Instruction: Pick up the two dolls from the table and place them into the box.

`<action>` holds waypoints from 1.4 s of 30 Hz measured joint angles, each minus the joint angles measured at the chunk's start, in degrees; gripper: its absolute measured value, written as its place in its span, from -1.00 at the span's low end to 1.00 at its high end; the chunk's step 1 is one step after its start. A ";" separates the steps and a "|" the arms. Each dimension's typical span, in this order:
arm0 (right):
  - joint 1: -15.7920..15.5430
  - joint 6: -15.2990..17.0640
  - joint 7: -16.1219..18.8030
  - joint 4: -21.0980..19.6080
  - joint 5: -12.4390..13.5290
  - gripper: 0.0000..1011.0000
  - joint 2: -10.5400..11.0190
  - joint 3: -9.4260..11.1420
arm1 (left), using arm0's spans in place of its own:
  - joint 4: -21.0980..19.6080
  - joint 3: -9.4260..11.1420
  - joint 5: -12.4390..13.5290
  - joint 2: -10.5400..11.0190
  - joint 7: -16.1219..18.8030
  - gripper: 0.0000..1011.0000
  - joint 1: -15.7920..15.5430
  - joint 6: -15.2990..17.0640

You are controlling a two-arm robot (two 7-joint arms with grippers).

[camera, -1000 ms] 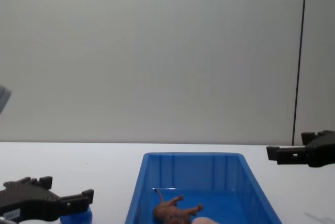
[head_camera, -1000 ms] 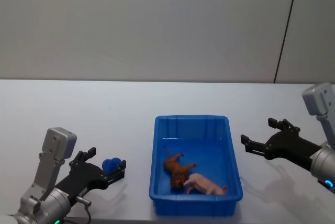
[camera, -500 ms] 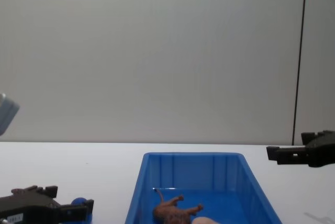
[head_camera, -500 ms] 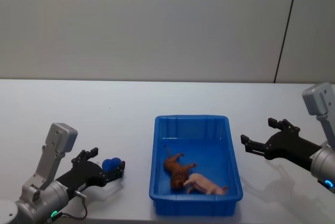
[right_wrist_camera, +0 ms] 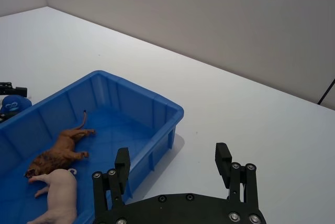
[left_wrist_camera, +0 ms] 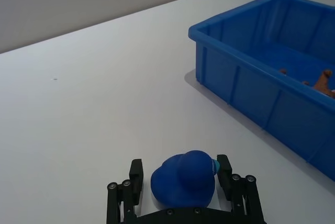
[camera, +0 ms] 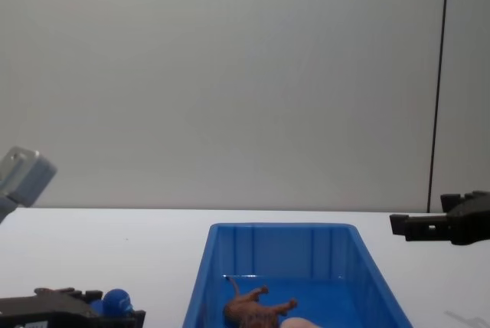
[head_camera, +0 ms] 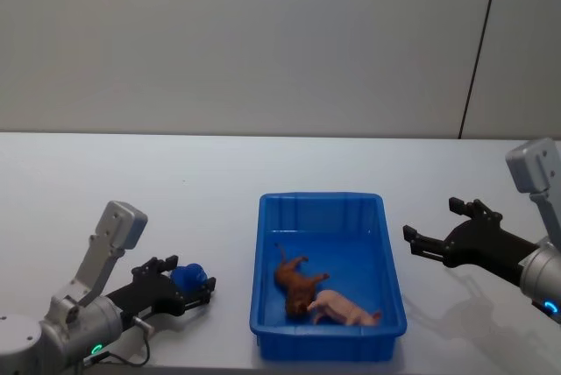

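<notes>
Lowered left gripper (left_wrist_camera: pixel 180 185) around rounded blue doll (left_wrist_camera: pixel 183 178)

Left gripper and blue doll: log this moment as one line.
left gripper: around rounded deep-blue plastic doll on white table | brown doll, pink pig: in blue plastic box | right gripper: open, idle

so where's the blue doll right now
On the table left of the box, the blue doll sits between the left end effector fingers.
</notes>
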 joint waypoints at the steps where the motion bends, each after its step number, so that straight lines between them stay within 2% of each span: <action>1: 0.00 0.00 0.00 0.00 0.00 0.98 0.00 0.00 | 0.15 0.04 0.23 -0.07 -0.25 0.75 -0.17 0.33; 5: 0.00 0.00 0.00 0.00 0.00 0.98 0.00 0.00 | 0.69 0.20 1.10 -0.33 -1.00 0.52 -0.89 1.60; 6: 0.00 0.00 0.00 0.00 0.00 0.98 0.00 0.00 | 0.73 0.22 1.25 -0.37 -1.16 0.52 -1.01 1.89; 9: 0.00 0.00 0.00 0.00 0.00 0.98 0.00 0.00 | 0.79 0.30 1.90 -0.49 -1.64 0.27 -1.50 2.94; 16: 0.00 0.00 0.00 0.00 0.00 0.98 0.00 0.00 | -0.19 0.30 2.99 -0.47 -1.93 0.16 -1.97 4.40; 27: 0.00 0.00 0.00 0.00 0.00 0.98 0.00 0.00 | -4.64 -0.04 6.99 -0.58 -3.03 0.01 -4.39 5.99; 35: 0.00 0.00 0.00 0.00 0.00 0.98 0.00 0.00 | -4.03 0.69 9.47 -2.80 -5.46 -0.08 -8.28 3.91; 42: 0.00 0.00 0.00 0.00 0.00 0.98 0.00 0.00 | 1.61 2.35 10.87 -6.80 -9.07 -0.12 -13.82 -0.22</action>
